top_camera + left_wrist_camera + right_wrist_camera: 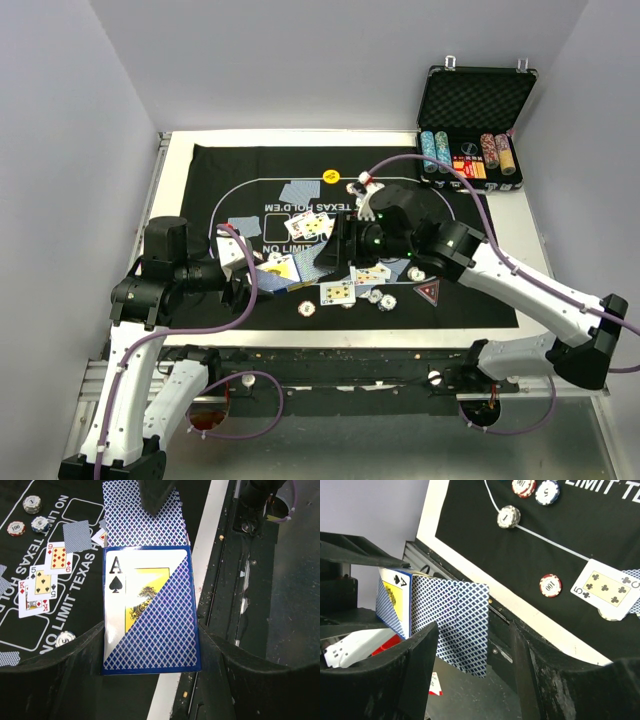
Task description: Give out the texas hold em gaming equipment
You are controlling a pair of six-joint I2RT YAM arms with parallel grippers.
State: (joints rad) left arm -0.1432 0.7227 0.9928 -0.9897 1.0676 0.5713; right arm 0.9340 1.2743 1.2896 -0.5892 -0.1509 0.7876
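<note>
My left gripper (151, 630) is shut on a card box (150, 610) with a blue pattern and an ace of spades. Blue-backed cards (142, 527) stick out of its far end. In the top view the box (283, 268) is held over the mat's near left. My right gripper (472, 630) is open, its fingers (422, 660) just short of those cards (455, 615), which are not clamped. One right fingertip (156, 497) overlaps the cards' far edge. Face-up cards (337, 291), striped chips (308, 307), a dark red triangular marker (428, 292) and a yellow button (331, 176) lie on the mat.
The black felt mat (250, 165) covers the table's middle. An open black case (475, 100) with rows of chips (435, 150) stands at the back right. More face-up cards (59, 557) and chips (31, 502) lie behind and to the right of the box. White table border (210, 535) runs beside it.
</note>
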